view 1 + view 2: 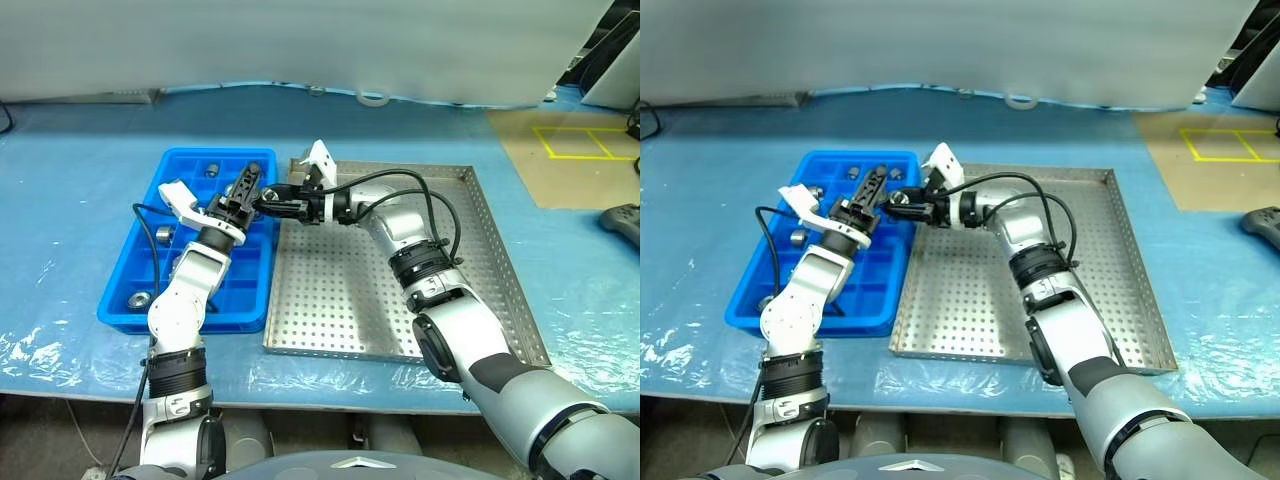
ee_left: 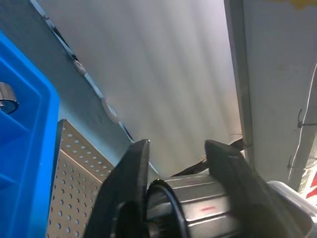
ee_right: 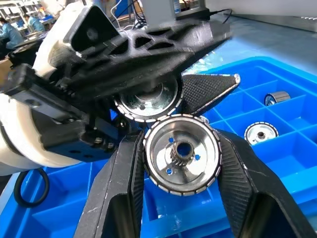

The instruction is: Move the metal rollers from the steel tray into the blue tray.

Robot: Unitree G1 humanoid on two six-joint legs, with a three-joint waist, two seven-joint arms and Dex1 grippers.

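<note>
Handover is what the head cameras suggest to me: the left gripper (image 1: pixel 250 184) and the right gripper (image 1: pixel 272 203) meet tip to tip over the far part of the blue tray's right edge, just where it borders the steel tray (image 1: pixel 480 250). The steel tray's perforated floor looks bare of loose parts wherever the right arm does not hide it. A few metal rollers (image 1: pixel 162 233) already sit in separate compartments of the blue tray, one far, one near the left wall, one in the near corner.

From the left wrist, my own two black fingers (image 2: pixel 131 183) are clenched on a ribbed silver cylinder (image 2: pixel 190 206), pointing up and away from the trays, so the piece rides clear of the blue rim.

From the right wrist, my fingers (image 3: pixel 124 188) grasp a toothed silver roller (image 3: pixel 181 153) face-on, its hollow centre showing. The left gripper's piece (image 3: pixel 148 101) sits just beyond it, the two rims touching or nearly so. Blue compartments lie directly below, two holding rollers.

I judge both claws carry a piece above the blue tray so each can be dropped into a free cell; the crowding risks a knock.
</note>
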